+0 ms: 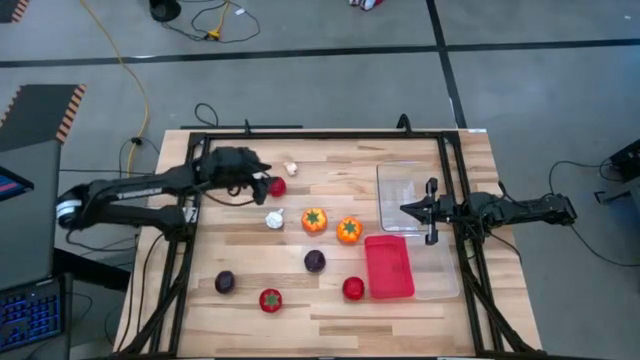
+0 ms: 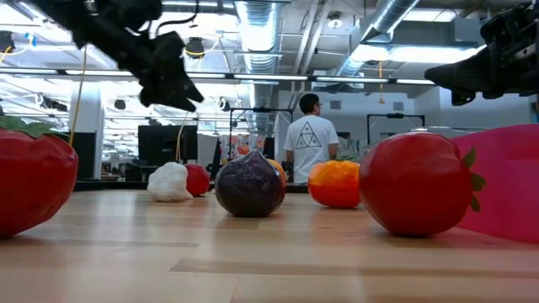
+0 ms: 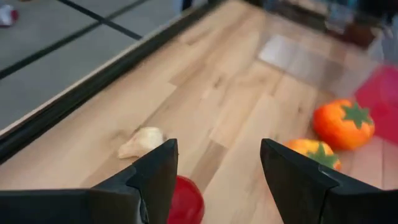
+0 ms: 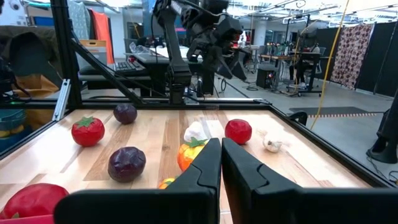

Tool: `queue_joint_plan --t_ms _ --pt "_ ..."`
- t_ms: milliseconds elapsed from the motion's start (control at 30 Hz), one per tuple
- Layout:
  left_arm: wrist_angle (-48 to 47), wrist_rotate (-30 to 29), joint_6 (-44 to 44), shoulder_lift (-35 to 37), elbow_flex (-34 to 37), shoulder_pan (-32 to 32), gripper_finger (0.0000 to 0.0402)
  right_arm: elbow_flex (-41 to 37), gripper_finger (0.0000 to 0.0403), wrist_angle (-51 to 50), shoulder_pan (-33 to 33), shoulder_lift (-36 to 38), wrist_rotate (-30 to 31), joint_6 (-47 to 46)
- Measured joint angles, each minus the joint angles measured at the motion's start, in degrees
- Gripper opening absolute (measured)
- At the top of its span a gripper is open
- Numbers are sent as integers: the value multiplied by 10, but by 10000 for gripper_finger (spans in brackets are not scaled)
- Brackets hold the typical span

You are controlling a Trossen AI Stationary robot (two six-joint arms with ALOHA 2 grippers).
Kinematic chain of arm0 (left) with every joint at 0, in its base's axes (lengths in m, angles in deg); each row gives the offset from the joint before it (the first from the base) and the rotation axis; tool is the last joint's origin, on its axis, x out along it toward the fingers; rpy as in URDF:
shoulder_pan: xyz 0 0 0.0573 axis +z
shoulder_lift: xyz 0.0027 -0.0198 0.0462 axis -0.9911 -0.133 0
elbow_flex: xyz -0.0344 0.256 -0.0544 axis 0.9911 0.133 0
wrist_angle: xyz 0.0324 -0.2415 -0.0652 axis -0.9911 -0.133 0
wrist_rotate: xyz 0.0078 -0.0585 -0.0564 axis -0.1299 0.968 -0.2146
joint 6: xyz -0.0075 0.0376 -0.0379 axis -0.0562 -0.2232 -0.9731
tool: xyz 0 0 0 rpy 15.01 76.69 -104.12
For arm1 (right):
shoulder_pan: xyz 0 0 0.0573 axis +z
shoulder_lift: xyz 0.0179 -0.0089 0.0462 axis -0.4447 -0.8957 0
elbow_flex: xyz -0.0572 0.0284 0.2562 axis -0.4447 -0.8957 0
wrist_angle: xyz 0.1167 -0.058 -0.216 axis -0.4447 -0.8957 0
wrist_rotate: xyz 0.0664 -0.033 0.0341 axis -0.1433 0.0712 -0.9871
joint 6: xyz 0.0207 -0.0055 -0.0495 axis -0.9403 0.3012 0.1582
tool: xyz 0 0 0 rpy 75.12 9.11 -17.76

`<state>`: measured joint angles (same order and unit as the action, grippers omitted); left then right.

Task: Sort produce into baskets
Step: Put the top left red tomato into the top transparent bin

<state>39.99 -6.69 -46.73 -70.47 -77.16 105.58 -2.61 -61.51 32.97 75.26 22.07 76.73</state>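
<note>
Toy produce lies scattered on the wooden table: a red piece (image 1: 277, 186), a small garlic bulb (image 1: 291, 168), a white garlic bulb (image 1: 274, 219), two orange pieces (image 1: 314, 220) (image 1: 349, 230), two dark purple balls (image 1: 314, 261) (image 1: 225, 282) and two more red pieces (image 1: 270, 299) (image 1: 353, 288). A red basket (image 1: 389, 266) and a clear basket (image 1: 412, 195) stand at the right. My left gripper (image 1: 262, 180) hangs open above the table, just left of the far red piece (image 3: 185, 200), with nothing between its fingers. My right gripper (image 1: 412, 209) is shut and level over the clear basket.
A black frame (image 1: 320, 136) runs around the table's edges. A second clear basket (image 1: 440, 275) lies beside the red one. Bare wood shows along the near edge and at the far middle. A person stands in the room beyond the table (image 2: 310, 135).
</note>
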Motion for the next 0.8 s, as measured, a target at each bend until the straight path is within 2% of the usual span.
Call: queue_joint_plan --t_ms 100,167,267,367,500,567,667,800 --pt "1 8 -4 -42 -36 0 218 0 42 0 0 0 0 0" --pt "-11 -11 -26 -63 -51 3 223 0 42 0 0 0 0 0" --pt "-13 -18 -42 -85 -57 8 247 0 42 1 0 0 0 0" --pt "-22 -6 -42 -95 -58 10 293 0 42 1 0 0 0 0" --pt "-49 -12 -36 -101 -58 11 367 0 42 2 0 0 0 0" --pt "-68 -22 -28 -101 -58 11 391 0 42 2 0 0 0 0" --pt "-88 -33 -35 -101 -55 11 386 0 42 2 0 0 0 0" --pt "-69 -30 -34 -106 -33 6 377 0 42 2 0 0 0 0"
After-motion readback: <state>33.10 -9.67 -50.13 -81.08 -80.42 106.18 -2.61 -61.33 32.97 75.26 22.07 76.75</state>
